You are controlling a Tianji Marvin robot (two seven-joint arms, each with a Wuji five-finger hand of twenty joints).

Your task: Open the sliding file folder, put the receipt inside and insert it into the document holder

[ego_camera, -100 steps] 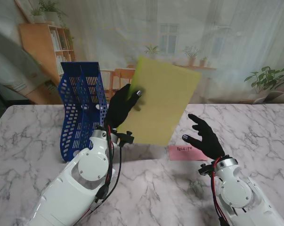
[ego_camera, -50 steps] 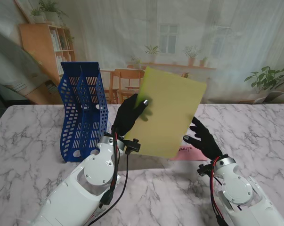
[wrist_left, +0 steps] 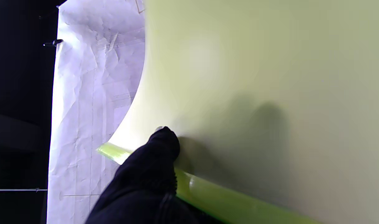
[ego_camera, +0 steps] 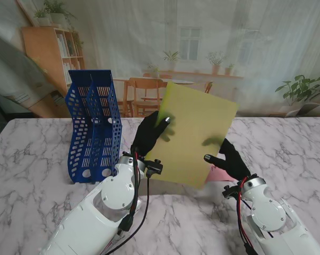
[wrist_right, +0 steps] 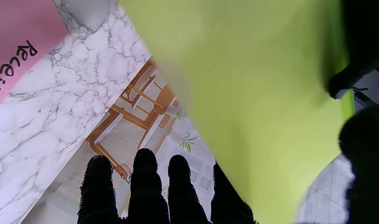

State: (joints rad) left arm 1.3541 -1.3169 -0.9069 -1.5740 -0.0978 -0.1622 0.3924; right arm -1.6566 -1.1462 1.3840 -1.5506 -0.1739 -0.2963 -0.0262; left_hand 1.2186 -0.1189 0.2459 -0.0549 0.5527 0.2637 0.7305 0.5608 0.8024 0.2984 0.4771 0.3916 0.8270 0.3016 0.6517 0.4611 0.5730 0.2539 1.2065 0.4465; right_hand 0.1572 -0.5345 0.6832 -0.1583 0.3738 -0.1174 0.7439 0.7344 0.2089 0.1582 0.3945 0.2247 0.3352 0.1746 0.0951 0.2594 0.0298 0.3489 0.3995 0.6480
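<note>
Yellow flat folder (ego_camera: 194,135) is held up by the left robot hand (ego_camera: 150,135), hiding the pink receipt (ego_camera: 219,174); the right robot hand (ego_camera: 227,158) is spread, empty, at the folder's right edge.

Glossy white arms (ego_camera: 104,212), red-black cables (ego_camera: 133,196), black-gloved robot hands (ego_camera: 152,135).

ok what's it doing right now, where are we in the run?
The left hand holds the yellow sliding file folder up off the marble table, tilted. The right hand is open at the folder's right edge, its fingers spread; whether they touch it can't be told. The pink receipt lies flat on the table, mostly hidden behind the folder in the stand view, so it isn't in yet. The blue document holder stands upright to the left, with no folder in it.
</note>
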